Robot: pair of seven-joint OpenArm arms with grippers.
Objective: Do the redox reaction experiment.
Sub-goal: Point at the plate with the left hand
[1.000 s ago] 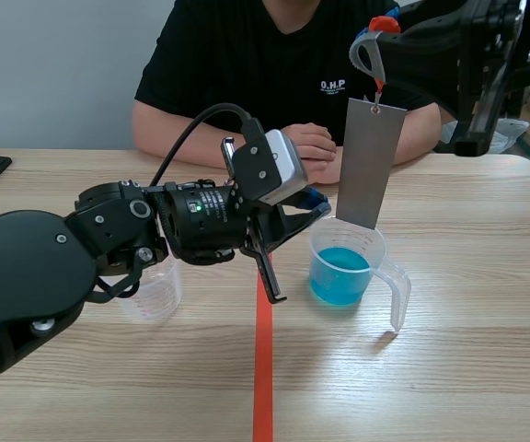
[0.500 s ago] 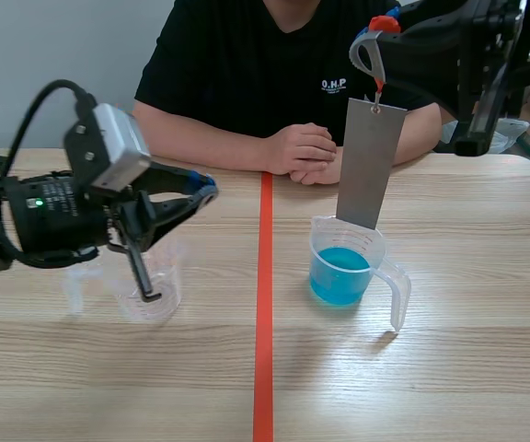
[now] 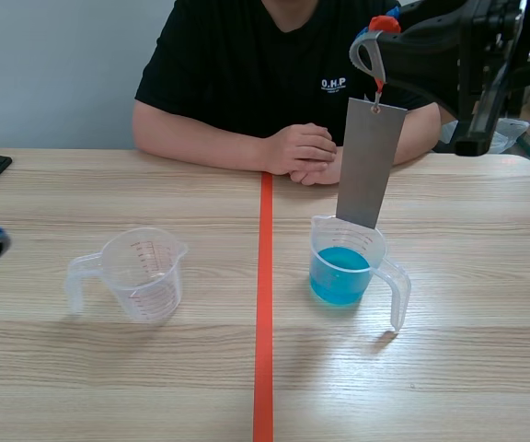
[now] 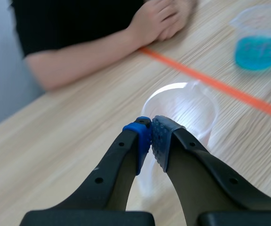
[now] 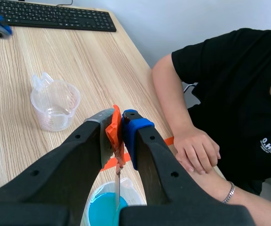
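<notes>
Jaws on orange-tagged grey strip [image 3: 370, 164]

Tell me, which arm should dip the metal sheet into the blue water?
Right. The right claw grips the orange tab, with the metal sheet hanging over the blue liquid; the left claw is empty.

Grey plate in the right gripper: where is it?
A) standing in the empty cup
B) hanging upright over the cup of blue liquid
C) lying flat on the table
B: the grey plate hangs upright from the right gripper, its lower edge at the rim of the cup of blue liquid.
</notes>
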